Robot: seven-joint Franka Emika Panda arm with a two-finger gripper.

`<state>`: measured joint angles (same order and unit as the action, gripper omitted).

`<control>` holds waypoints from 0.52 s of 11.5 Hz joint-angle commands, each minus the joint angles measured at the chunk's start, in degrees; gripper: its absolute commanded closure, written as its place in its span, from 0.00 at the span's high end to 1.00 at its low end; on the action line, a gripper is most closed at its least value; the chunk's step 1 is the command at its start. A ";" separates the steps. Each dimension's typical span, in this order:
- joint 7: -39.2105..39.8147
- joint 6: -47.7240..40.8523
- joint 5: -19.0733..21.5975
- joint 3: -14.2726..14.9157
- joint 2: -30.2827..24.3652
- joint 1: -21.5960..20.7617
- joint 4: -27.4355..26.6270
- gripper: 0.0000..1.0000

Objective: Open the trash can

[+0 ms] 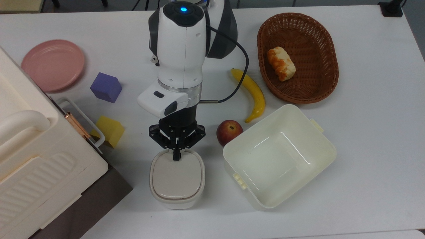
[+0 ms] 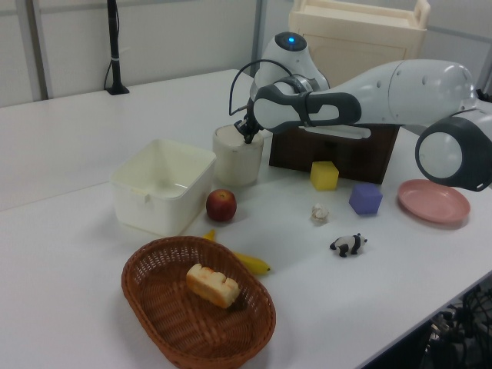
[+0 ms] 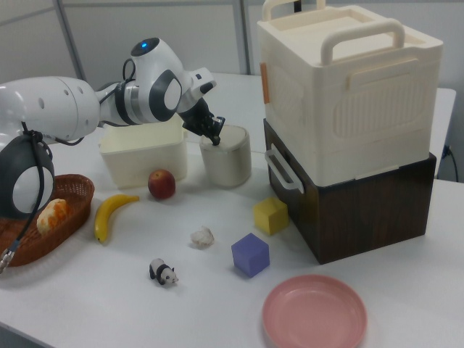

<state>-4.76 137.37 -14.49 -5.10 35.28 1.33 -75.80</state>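
The hand [image 1: 176,156] is pressed closed, its fingertips together on the upper edge of the trash can's [image 1: 176,179] flat lid [image 1: 176,176] in the top view, gripping nothing. The trash can stands directly under the hand, lid flat and down.

To the top view's right of the hand, the apple [image 1: 228,132] sits near, touching the pale tub's [image 1: 300,113] rim; bare table [image 1: 212,199] separates the trash can from the tub. To the top view's left, the yellow block [image 1: 109,131] lies near, with the big ribbed box [image 1: 36,166] on its dark base beyond it.

Behind the hand, past the arm, lie the banana [image 1: 252,93], purple block [image 1: 105,87], pink plate [image 1: 53,64] and basket [image 1: 327,59] holding bread [image 1: 281,63].
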 commanded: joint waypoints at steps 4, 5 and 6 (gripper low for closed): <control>-2.18 1.14 -3.87 0.00 3.66 -0.45 -0.32 0.00; -2.27 1.14 -5.70 0.00 3.75 -0.45 -0.40 0.00; -2.36 1.14 -6.24 0.00 3.84 -0.45 -0.40 0.00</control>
<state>-5.16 137.38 -17.88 -5.34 35.45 1.09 -75.68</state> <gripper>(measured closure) 0.991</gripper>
